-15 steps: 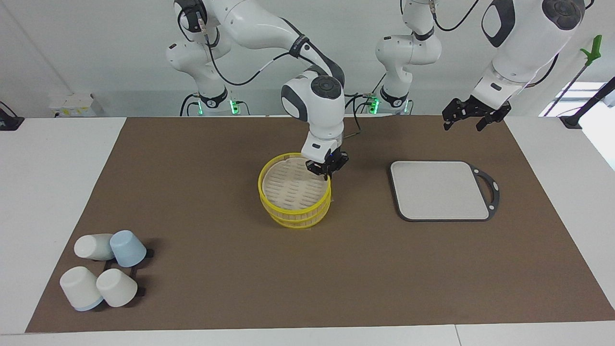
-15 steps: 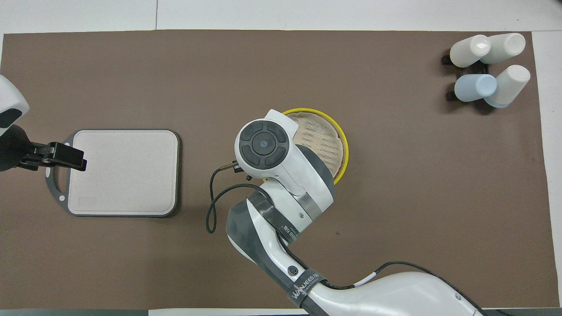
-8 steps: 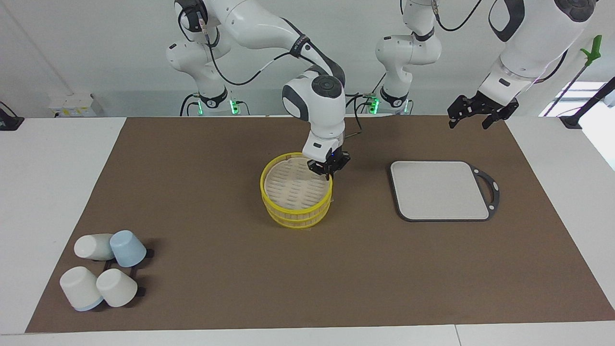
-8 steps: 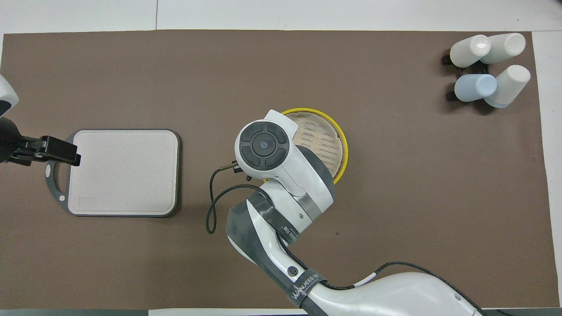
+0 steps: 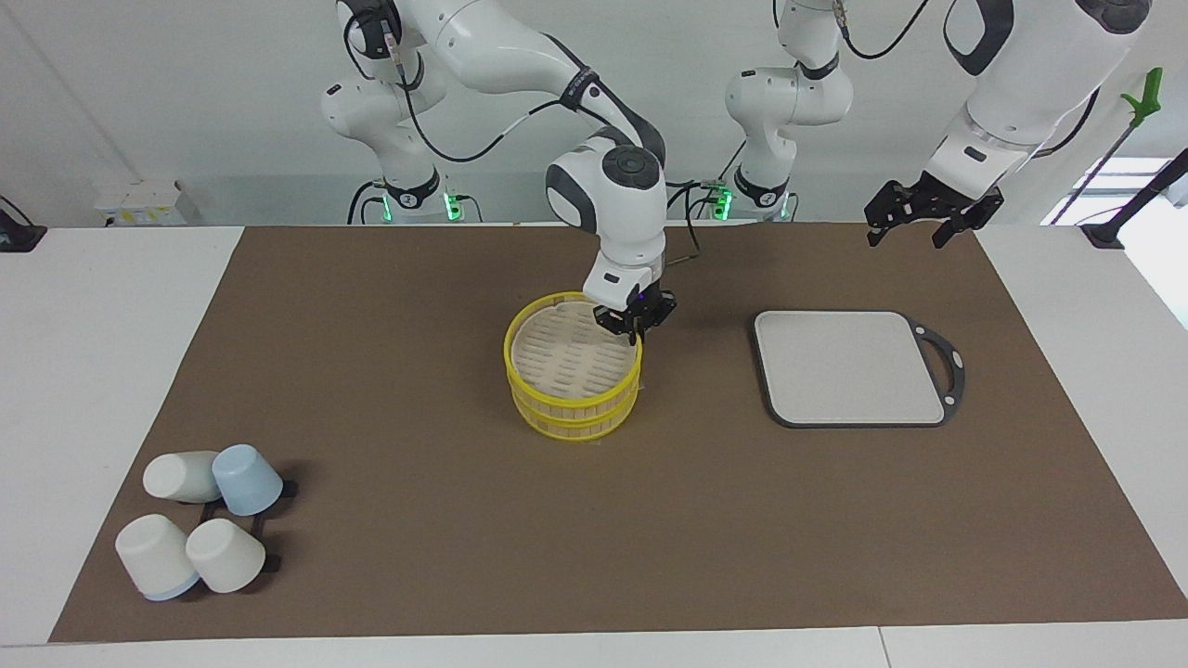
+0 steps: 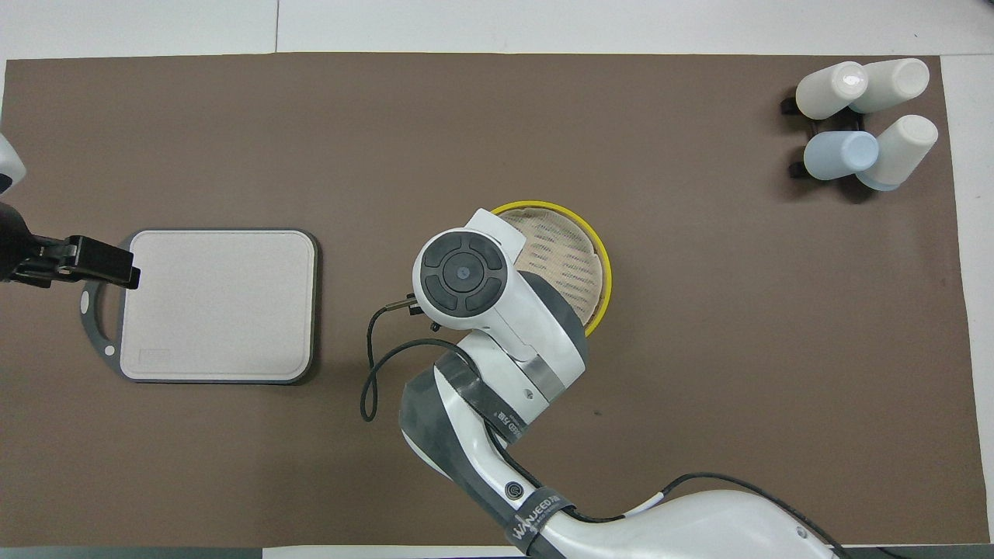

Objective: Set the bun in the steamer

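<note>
Item: steamer (image 5: 574,390), mid-counter (image 5: 371,325), lid (image 5: 573,351) settling level since a second ago, closing over the unseen bun. Right pincer (image 5: 637,323) releasing the lid's rim. Left pincer (image 5: 919,221) waiting, spread wide, holding still.

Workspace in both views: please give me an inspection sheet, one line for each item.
Surface: brown mat on a white table.
Job's things: steamer mid-mat, lid on it; bun not seen.
Clutter: grey board toward the left arm's end; four cups on a black rack, toward the right arm's end.
Grippers: right gripper opening at the lid rim; left gripper open, raised over the mat edge, waiting.
Cables: black cable looping off the right wrist.
Surroundings: white wall; green-tipped pole.
</note>
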Controlling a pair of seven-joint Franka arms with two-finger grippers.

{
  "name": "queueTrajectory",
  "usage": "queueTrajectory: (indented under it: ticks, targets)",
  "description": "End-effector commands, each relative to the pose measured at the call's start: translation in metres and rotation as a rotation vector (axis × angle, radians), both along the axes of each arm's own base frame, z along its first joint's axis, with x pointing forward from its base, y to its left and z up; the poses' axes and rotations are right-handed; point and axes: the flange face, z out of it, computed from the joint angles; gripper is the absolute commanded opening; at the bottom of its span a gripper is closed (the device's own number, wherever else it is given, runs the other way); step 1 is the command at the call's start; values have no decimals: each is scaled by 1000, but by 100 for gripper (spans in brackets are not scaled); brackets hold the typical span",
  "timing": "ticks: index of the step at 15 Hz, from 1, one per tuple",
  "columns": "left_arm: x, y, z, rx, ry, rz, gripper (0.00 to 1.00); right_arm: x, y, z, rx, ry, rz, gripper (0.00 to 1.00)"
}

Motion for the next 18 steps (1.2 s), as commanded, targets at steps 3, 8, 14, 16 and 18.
queueTrajectory:
  ticks: [3, 8, 14, 16, 18]
  targets:
    - [0, -2, 5, 7, -12, -20, 100, 10, -1, 33, 43, -35, -36, 100]
    - [3, -2, 5, 8, -28, -23, 100, 77, -128, 113, -54, 34, -184, 100]
    - [4, 2, 5, 7, -39, -14, 100, 39, -313, 215, -111, 162, -158, 100]
    - [4, 3, 5, 7, -40, -12, 100, 5, -344, 232, -107, 159, -100, 100]
    - [4, 4, 5, 7, -40, -10, 100, -8, -365, 229, -104, 158, -98, 100]
